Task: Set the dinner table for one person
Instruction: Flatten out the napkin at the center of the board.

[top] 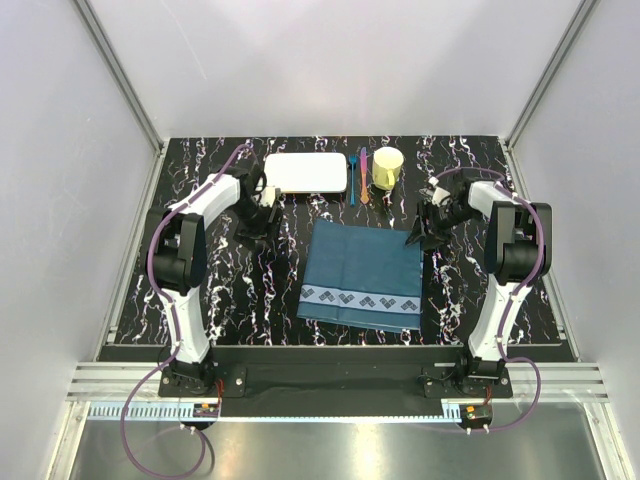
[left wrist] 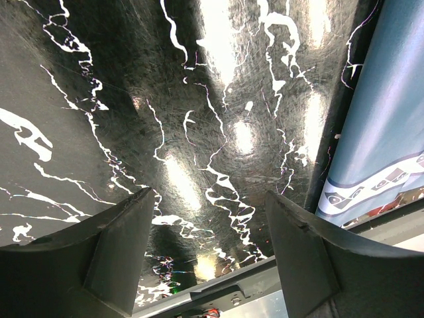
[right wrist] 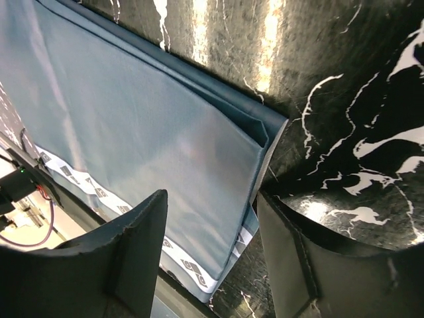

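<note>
The dinner table [top: 230,290] is a black top with white veins. A teal-blue placemat [top: 360,275] with a patterned near border lies at its middle. My left gripper [top: 262,215] hangs open over bare table [left wrist: 199,99], left of the placemat [left wrist: 391,119]; nothing is between its fingers, and its jaws [left wrist: 209,199] stand wide. My right gripper [top: 425,235] is at the placemat's far right corner. In the right wrist view its jaws [right wrist: 212,199] are open and straddle the placemat's [right wrist: 146,126] folded-over right edge, without pinching it.
Along the back stand a white rectangular plate [top: 305,173], a blue utensil [top: 352,175], an orange utensil [top: 364,172] and a yellow cup [top: 387,167]. White walls enclose the table on three sides. The arm bases sit on a rail at the near edge.
</note>
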